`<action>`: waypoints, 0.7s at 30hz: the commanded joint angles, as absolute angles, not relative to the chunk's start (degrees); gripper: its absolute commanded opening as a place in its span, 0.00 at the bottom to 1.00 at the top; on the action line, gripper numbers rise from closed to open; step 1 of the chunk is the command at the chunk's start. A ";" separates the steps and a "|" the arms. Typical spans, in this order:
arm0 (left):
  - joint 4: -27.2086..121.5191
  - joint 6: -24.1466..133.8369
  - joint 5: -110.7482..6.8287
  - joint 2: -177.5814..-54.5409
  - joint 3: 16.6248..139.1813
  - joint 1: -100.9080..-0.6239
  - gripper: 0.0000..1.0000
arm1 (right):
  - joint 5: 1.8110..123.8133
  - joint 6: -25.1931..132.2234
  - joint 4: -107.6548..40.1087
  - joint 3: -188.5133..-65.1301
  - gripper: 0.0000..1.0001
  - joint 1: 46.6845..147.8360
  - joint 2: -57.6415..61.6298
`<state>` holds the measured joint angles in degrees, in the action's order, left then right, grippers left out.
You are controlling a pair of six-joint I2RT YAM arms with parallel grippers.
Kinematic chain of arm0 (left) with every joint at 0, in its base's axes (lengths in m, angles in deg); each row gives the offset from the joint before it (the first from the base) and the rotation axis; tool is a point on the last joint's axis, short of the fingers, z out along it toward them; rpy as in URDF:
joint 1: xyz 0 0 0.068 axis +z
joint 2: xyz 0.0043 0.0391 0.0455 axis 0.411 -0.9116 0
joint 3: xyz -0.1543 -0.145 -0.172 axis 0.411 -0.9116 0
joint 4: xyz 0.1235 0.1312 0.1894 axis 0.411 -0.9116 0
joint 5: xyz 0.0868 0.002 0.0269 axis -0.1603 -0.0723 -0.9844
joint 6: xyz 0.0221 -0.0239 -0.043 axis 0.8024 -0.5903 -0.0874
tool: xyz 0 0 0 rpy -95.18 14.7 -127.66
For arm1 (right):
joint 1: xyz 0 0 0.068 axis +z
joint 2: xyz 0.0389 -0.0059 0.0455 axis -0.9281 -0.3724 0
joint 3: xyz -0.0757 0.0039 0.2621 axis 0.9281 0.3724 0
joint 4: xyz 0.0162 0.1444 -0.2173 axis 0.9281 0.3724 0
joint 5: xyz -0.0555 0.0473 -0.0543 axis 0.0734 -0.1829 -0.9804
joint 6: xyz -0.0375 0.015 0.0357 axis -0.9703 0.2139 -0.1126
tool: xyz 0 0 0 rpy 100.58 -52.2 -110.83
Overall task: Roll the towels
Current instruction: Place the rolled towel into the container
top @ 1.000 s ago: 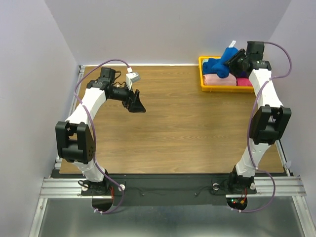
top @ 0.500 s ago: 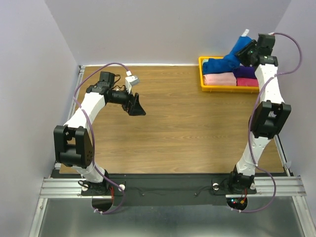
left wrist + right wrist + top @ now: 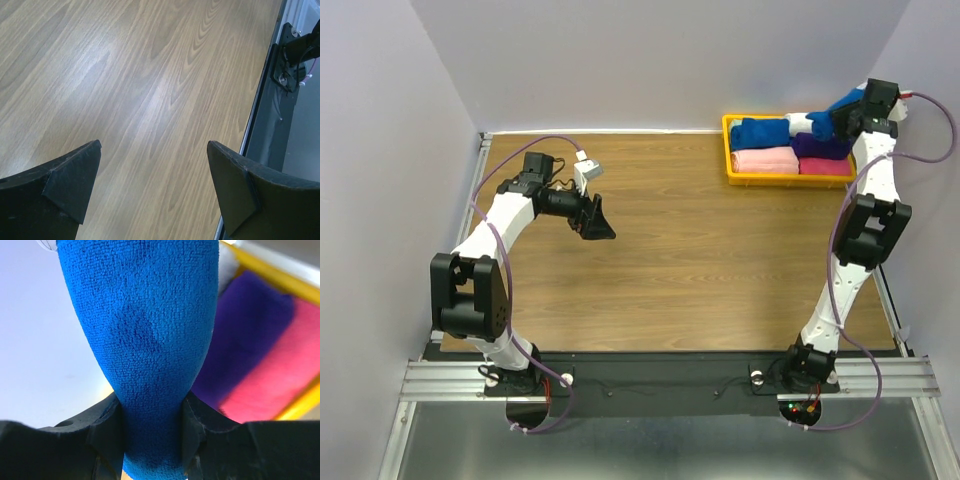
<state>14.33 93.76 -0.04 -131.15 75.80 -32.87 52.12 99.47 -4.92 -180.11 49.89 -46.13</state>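
My right gripper [image 3: 842,112] is raised above the back right corner of the yellow bin [image 3: 728,150] and is shut on a royal-blue towel [image 3: 850,100]. In the right wrist view the blue cloth [image 3: 145,330] is pinched between my two fingers [image 3: 112,425] and bulges out beyond them. A second mass of royal-blue towel [image 3: 760,131] lies in the bin's back left part; I cannot tell whether it joins the held cloth. My left gripper [image 3: 595,220] is open and empty over the bare wooden table [image 3: 150,90], at the left.
The bin also holds a light pink towel [image 3: 765,160], a purple towel [image 3: 820,147] and a magenta towel [image 3: 825,167]; the purple [image 3: 250,335] and magenta [image 3: 280,375] ones show below my right gripper. A white piece [image 3: 804,125] sits by the blue cloth. Walls stand close behind.
My right gripper has moved right and back with the blue towel, drawing it across the bin. My left gripper has barely shifted.
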 commanded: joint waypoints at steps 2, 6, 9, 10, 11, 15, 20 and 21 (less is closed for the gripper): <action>15.26 93.76 1.22 -129.69 74.91 -32.88 0.99 | 48.41 106.97 -10.20 -182.76 0.01 50.64 -46.56; 15.70 93.58 1.39 -130.04 74.55 -32.88 0.99 | 45.59 113.57 -10.55 -181.09 0.01 50.56 -47.00; 16.05 93.41 1.57 -130.39 74.20 -32.88 0.99 | 46.38 118.76 -11.34 -180.82 0.02 50.47 -48.40; 16.05 93.49 1.57 -130.48 74.11 -32.79 0.99 | 46.90 119.55 -11.86 -181.26 0.02 50.47 -49.02; 15.96 93.58 1.48 -130.48 74.03 -32.79 0.99 | 47.61 120.87 -12.13 -181.70 0.02 50.47 -50.07; 15.96 93.93 0.95 -130.04 73.32 -32.79 0.99 | 48.05 122.20 -13.80 -182.23 0.01 50.47 -51.57; 16.66 93.41 1.13 -130.30 72.18 -32.79 0.99 | 47.79 122.73 -14.68 -183.28 0.02 50.56 -53.06; 16.92 93.23 1.13 -130.39 72.09 -32.79 0.99 | 47.88 122.73 -14.68 -183.46 0.03 50.56 -53.33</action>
<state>15.99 93.71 -0.26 -131.18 72.74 -32.85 48.89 120.98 -9.94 -180.48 50.88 -53.72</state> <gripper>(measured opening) 0.986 0.438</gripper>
